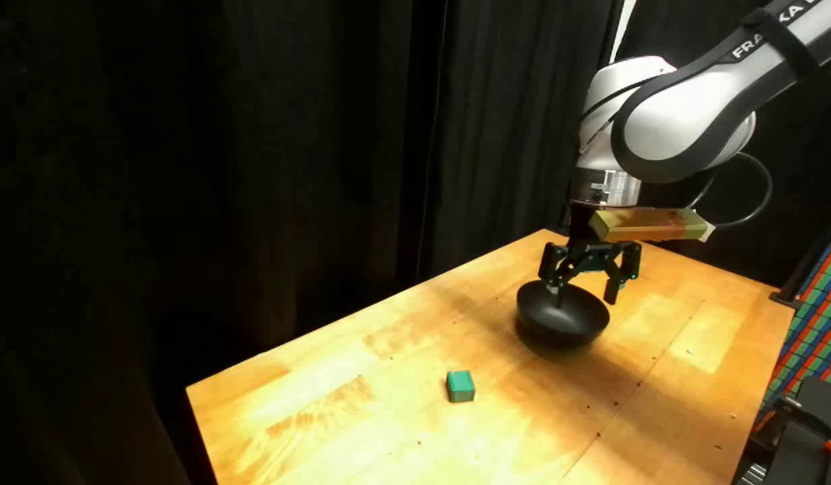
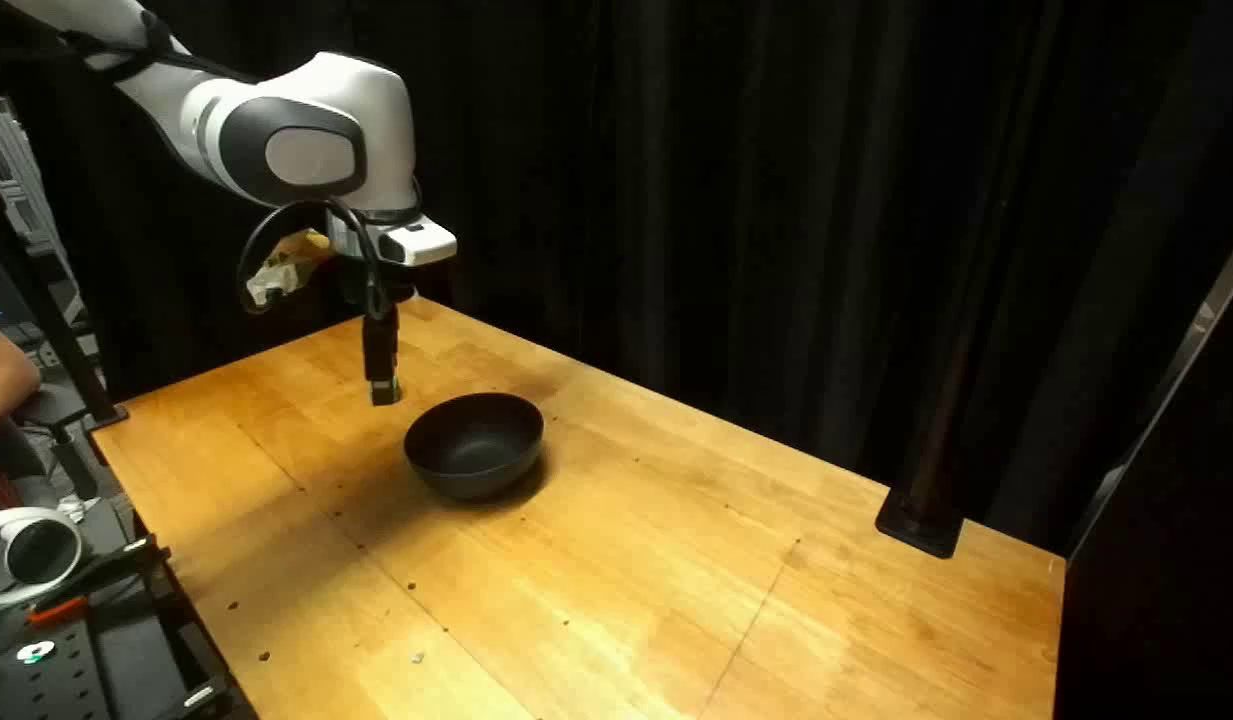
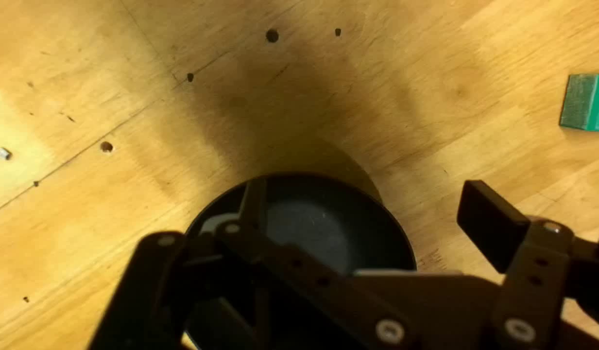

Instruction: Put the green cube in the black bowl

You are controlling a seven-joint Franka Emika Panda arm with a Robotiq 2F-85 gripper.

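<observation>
The small green cube lies on the wooden table in an exterior view. In the wrist view the cube is cut by the right edge. I do not see it in the exterior view with the black bowl at left of centre. The round black bowl looks empty and upright; it also shows under the jaws in the wrist view. My gripper is open and empty, fingers pointing down. In an exterior view the gripper is above the table, behind and left of the bowl.
The wooden table has edges backed by black curtains. A black post base stands at the table's far edge. A black side cart and a person's arm are beside the table. A tiny metal piece lies on the wood.
</observation>
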